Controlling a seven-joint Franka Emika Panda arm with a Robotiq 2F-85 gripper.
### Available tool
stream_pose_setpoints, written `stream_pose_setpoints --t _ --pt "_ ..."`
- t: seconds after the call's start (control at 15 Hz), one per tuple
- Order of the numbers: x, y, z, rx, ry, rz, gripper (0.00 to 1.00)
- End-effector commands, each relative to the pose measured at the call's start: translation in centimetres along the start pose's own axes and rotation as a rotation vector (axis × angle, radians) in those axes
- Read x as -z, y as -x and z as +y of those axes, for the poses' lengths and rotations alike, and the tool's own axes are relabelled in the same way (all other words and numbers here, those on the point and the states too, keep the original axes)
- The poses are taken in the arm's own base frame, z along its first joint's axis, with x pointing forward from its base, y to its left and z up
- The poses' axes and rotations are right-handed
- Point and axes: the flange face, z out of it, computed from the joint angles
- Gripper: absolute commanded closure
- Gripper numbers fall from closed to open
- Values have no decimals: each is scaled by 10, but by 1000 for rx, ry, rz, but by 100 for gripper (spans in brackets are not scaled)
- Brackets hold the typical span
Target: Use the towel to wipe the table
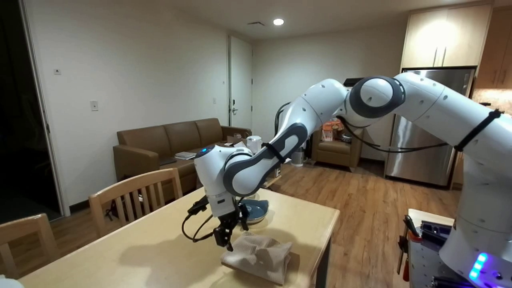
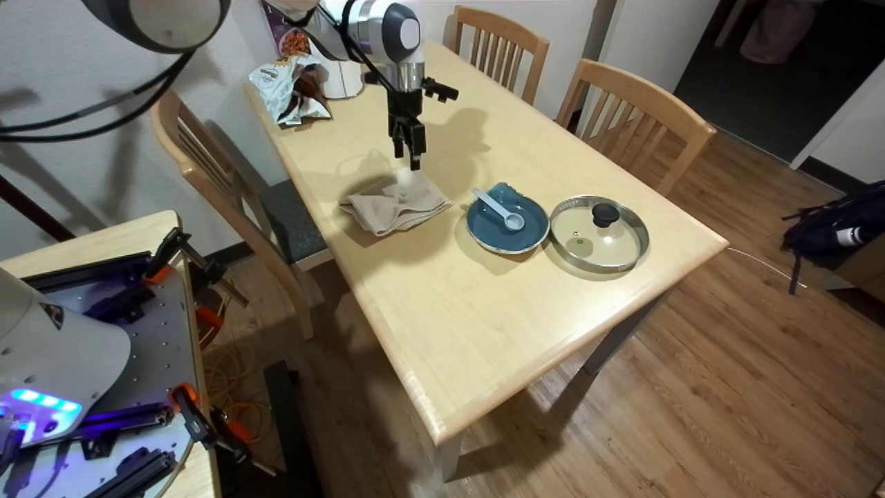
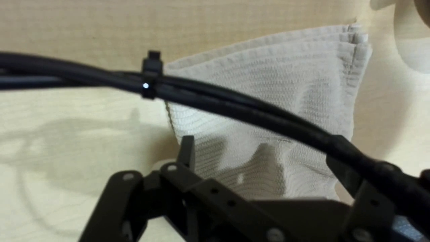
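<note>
Near the nine o'clock edge of the pale wooden surface (image 2: 429, 311), in an exterior view, lies the towel (image 2: 390, 207), beige, folded in layers and rumpled. The wrist view shows its ribbed weave, the stacked hems lying toward two o'clock. At twelve o'clock from the towel hangs the end effector (image 2: 406, 158), pointing down. Its fingers (image 3: 187, 153) stand wide apart and grip nothing; fabric shows through the gap between them. They look to be just above it, though I cannot tell the exact clearance. A black cable (image 3: 215, 101) crosses the wrist view from nine o'clock toward four, hiding a strip of the towel.

With the towel as the dial's centre, in an exterior view, a blue dish (image 2: 501, 238) sits near it at three o'clock. A pale spoon (image 2: 492, 205) lies in the dish, its handle reaching the rim toward ten. Farther out at three is a glass lid (image 2: 588, 242), flat, its black knob (image 2: 606, 215) up; whether lid and dish touch I cannot tell. At eleven stands a white cylinder (image 2: 342, 81), and between ten and eleven, at the surface's edge, a crumpled bag (image 2: 283, 90).

Off the surface, one wooden chair (image 2: 228, 218) stands at nine, a second chair (image 2: 501, 28) at one, a third chair (image 2: 646, 92) at two. At eight, the robot's base (image 2: 76, 339), lit blue low down, sits on a metal plate (image 2: 155, 339).
</note>
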Motion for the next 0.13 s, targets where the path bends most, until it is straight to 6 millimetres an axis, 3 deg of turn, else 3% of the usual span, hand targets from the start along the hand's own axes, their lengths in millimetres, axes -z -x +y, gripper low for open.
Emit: stream_pose_setpoints --t 0.0,0.07 --pt "0 1 2 -4 -5 -4 0" --pt "-1 0 5 0 -12 -6 0"
